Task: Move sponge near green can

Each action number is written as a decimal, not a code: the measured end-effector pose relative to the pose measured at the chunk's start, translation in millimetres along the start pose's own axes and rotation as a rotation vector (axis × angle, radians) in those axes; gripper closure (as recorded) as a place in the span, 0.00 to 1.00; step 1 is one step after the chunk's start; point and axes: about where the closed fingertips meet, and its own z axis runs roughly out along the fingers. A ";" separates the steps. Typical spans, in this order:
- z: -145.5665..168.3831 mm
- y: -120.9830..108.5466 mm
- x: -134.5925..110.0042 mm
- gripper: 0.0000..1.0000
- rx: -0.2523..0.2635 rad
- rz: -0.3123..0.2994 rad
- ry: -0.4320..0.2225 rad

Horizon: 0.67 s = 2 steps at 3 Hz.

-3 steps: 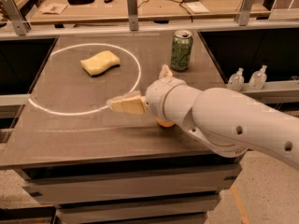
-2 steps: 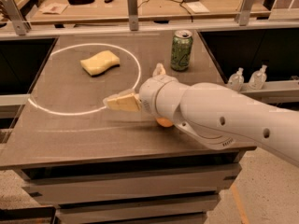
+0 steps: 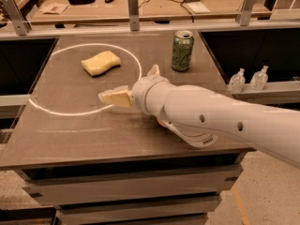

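The sponge (image 3: 100, 62) is a pale yellow wavy foam block lying flat on the dark table, inside a white circle (image 3: 47, 108) marked at the left. The green can (image 3: 182, 50) stands upright at the back of the table, right of the sponge. My gripper (image 3: 127, 82) hovers over the table middle, right of and nearer than the sponge, left of and in front of the can. Its pale yellow fingers (image 3: 115, 97) are spread apart and hold nothing. It touches neither the sponge nor the can.
The big white arm (image 3: 220, 121) crosses the right half of the table (image 3: 70, 139). A sliver of an orange thing (image 3: 161, 123) shows under the arm. Two small clear bottles (image 3: 247, 79) stand on a ledge to the right. A cluttered bench sits behind a rail.
My gripper and arm have moved a little to the left, toward the sponge's side of the table. The sponge and can have not moved.
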 end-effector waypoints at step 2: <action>33.7 2.3 0.9 0.00 0.056 0.036 -0.024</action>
